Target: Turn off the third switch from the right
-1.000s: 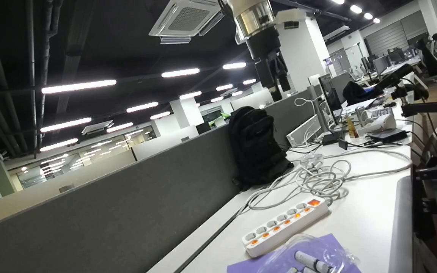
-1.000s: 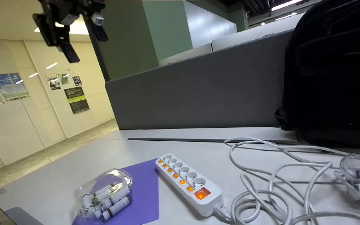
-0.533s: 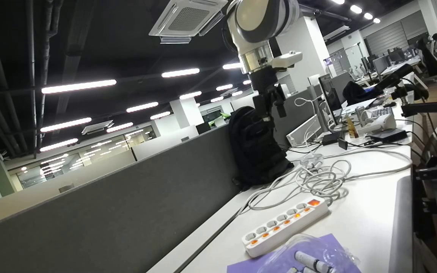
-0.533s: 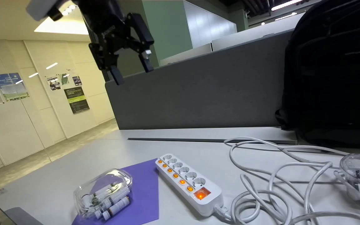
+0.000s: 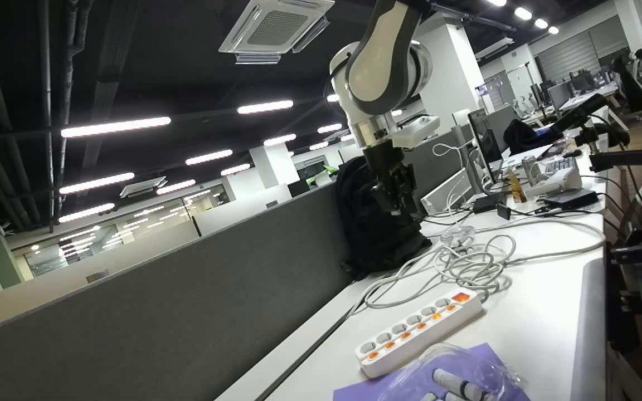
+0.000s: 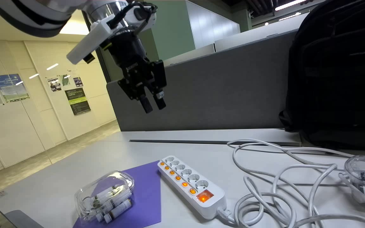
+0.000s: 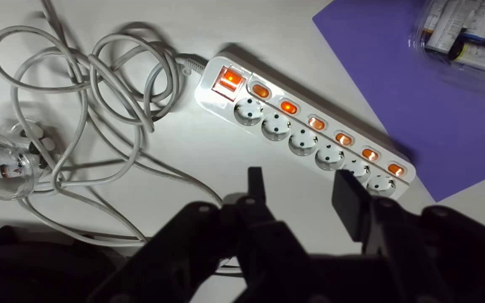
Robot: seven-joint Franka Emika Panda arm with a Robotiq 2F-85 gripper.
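A long white power strip (image 7: 238,101) lies on the desk, seen in all views, with a row of small orange switches beside its sockets. Counted along with the large square switch (image 6: 205,196) at the cord end, the third switch from the right (image 5: 437,316) in both exterior views glows; the wrist view shows this lit switch (image 7: 289,107) too. My gripper (image 6: 153,106) hangs well above the desk and strip, pointing down. Its fingers (image 7: 347,202) stand part way apart, with nothing between them. In the wrist view one fingertip overlaps the sockets near the strip's far end.
A coiled white cable (image 7: 120,80) spreads from the cord end. A clear tub of small bottles (image 6: 106,196) sits on a purple sheet (image 6: 149,196) beside the strip. Behind are a grey partition (image 6: 201,98) and a black backpack (image 5: 374,234).
My arm has come down towards the desk, moving right in an exterior view. The fingers have drawn closer together. Strip, cable and tub have stayed put.
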